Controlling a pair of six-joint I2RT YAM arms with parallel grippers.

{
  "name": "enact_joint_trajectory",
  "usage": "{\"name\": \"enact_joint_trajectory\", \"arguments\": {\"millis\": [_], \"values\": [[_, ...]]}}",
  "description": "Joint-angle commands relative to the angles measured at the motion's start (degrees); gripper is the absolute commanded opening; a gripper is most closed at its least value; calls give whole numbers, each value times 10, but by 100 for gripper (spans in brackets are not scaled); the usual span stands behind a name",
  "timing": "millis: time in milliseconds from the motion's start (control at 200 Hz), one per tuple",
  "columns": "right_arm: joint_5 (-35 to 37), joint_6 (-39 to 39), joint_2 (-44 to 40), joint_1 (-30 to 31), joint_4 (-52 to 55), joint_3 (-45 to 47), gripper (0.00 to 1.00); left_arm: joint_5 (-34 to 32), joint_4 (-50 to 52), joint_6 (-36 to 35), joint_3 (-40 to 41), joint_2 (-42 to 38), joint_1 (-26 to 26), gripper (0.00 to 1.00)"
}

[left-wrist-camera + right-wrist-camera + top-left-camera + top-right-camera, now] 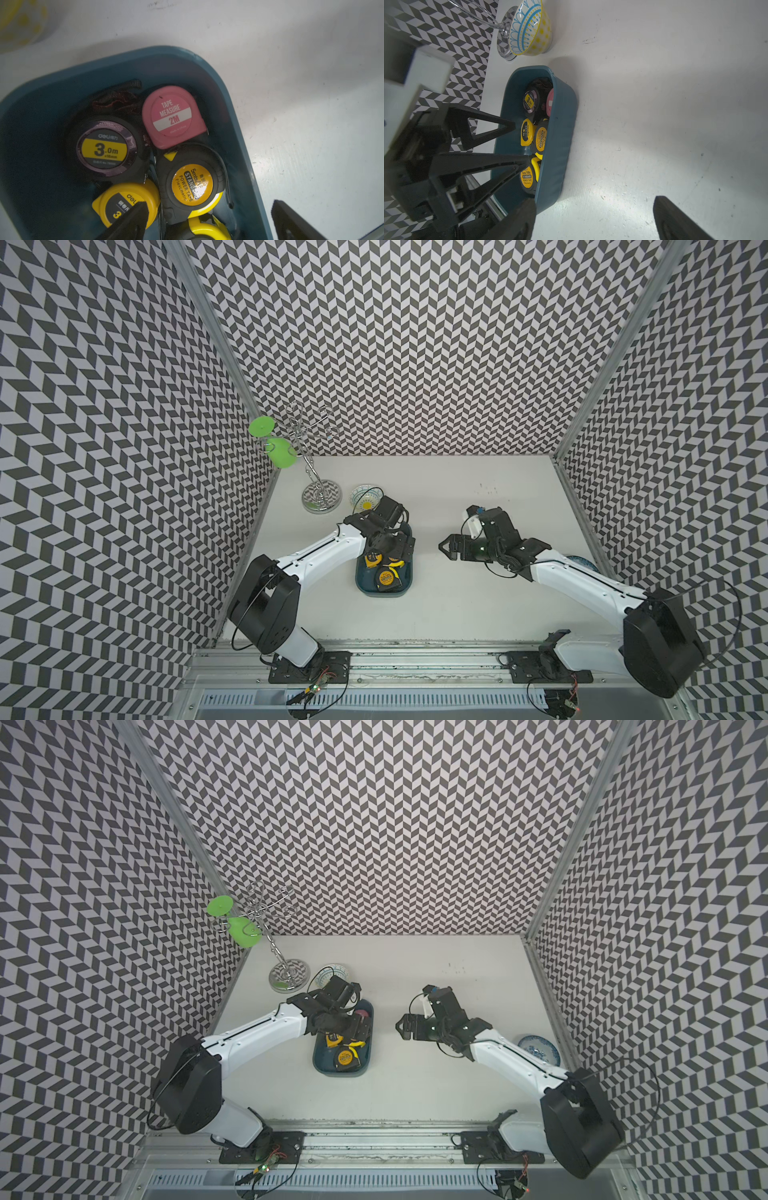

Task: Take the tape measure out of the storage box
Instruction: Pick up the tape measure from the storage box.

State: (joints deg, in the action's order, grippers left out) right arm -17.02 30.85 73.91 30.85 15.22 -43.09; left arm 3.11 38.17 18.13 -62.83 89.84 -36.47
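White tabletop, boxed in by black-and-white chevron walls, carries a dark teal storage box, and all the tape measures in view lie inside it. In the left wrist view, a pink 2M tape measure and a black 3.0m tape measure lie face up, side by side, at one end of the box. Next to them sit a black 5m tape measure with an orange label and a yellow tape measure marked 3. A fifth tape measure, black and yellow, lies at the box's end nearest the arm bases.

Left gripper hangs over the box, fingers spread wide and empty, with one fingertip above the yellow case. Right gripper is beside the box over bare table, fingers likewise wide, holding nothing.

Just beyond the box's far end stands a yellow-and-blue patterned bowl. A chrome stand bearing two green pieces is beside it. A blue-patterned dish sits well apart from the box, past the right arm.
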Motion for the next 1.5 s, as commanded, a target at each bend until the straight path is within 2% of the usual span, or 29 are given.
{"name": "enact_joint_trajectory", "arguments": {"millis": [0, 466, 706, 1492], "values": [[-11, -14, -21, -12, 5, 9, 93, -9, 30, 9, -18, 10, -3, 98], [-14, -23, -42, -41, 21, 15, 93, -9, 41, 37, -43, 62, -3, 91], [-14, -18, -45, -44, 17, 16, 93, -6, 26, 64, -31, 64, -6, 87], [-20, -8, -37, -47, 4, 15, 92, -4, -4, 61, -30, 133, -8, 79]]}}
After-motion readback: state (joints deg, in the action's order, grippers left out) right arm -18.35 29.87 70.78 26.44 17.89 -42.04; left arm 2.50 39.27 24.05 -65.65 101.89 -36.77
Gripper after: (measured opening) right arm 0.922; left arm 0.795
